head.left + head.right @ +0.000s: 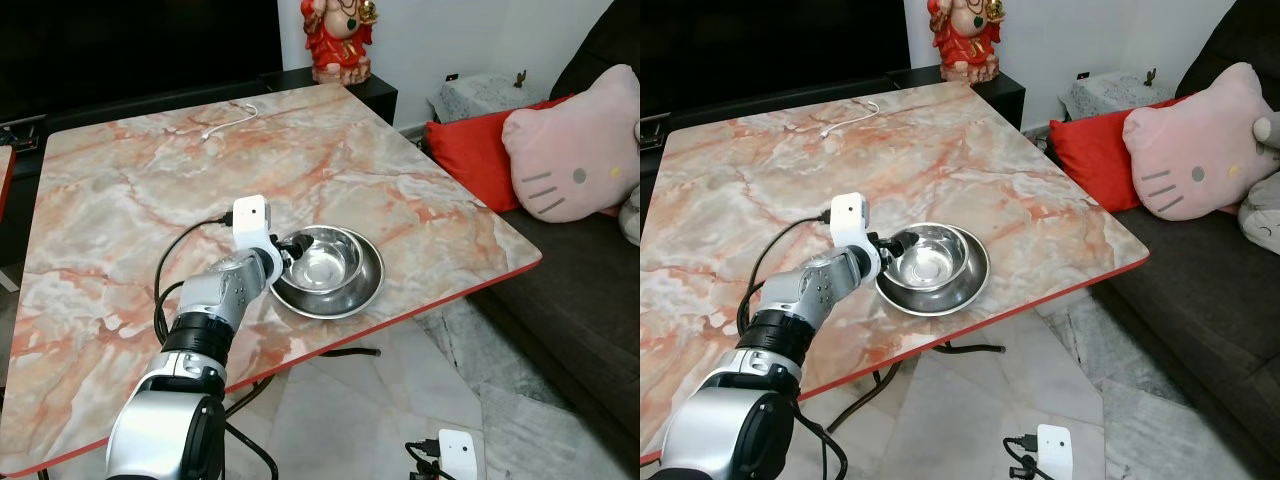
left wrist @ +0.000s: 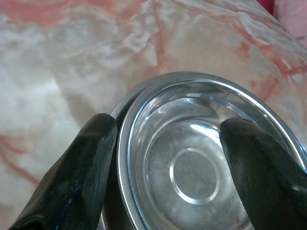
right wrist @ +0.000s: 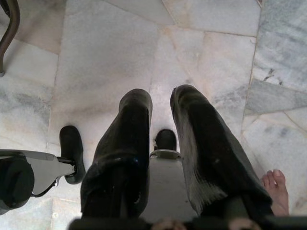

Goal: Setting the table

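No readable text anywhere.

No words, labels, brand marks, numbers or signs can be read on any surface in these views.
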Motion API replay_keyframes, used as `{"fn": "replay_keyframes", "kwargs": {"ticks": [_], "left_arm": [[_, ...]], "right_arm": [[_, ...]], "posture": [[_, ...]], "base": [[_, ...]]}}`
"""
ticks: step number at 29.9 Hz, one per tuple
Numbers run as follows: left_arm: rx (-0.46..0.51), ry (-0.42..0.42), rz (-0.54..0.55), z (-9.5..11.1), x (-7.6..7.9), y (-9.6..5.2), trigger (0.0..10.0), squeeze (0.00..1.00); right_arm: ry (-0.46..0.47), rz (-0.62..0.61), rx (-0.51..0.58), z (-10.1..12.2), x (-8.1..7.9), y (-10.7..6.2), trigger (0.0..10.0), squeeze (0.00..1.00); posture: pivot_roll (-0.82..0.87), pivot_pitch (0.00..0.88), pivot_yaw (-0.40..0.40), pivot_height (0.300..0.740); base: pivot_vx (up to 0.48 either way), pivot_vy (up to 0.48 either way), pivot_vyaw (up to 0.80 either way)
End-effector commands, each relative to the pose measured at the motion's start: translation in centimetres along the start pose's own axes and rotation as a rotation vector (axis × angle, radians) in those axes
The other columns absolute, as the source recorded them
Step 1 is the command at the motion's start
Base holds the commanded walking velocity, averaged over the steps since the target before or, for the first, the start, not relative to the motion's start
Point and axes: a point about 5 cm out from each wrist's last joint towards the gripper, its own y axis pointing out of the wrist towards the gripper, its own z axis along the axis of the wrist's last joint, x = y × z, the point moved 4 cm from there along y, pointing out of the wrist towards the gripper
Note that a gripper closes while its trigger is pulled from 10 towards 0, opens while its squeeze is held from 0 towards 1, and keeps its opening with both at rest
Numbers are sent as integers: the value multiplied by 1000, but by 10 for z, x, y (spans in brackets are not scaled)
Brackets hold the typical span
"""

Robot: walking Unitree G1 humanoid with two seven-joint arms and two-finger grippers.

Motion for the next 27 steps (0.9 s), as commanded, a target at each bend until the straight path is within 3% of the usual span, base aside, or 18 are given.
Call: {"fn": "replay_keyframes", "kwargs": {"ticks": [1,10,18,27], "left_arm": [[29,64,4,5,-2,-2,10000,0],[111,143,-46,15,5,-7,10000,0],[260,274,-84,32,10,-19,10000,0],[493,412,-78,41,7,-45,10000,0]], "right_arm": [[-2,-1,-11,-4,1,-1,10000,0],[-2,-1,-10,-3,1,-1,10000,0],[-4,-1,-11,-3,1,-1,10000,0],[-8,2,-11,-4,1,-1,10000,0]], "posture": [[79,5,4,740],[81,5,3,740],[78,3,-1,740],[77,0,0,740]], "base": [[0,0,0],[0,0,0],[0,0,0],[0,0,0]]}}
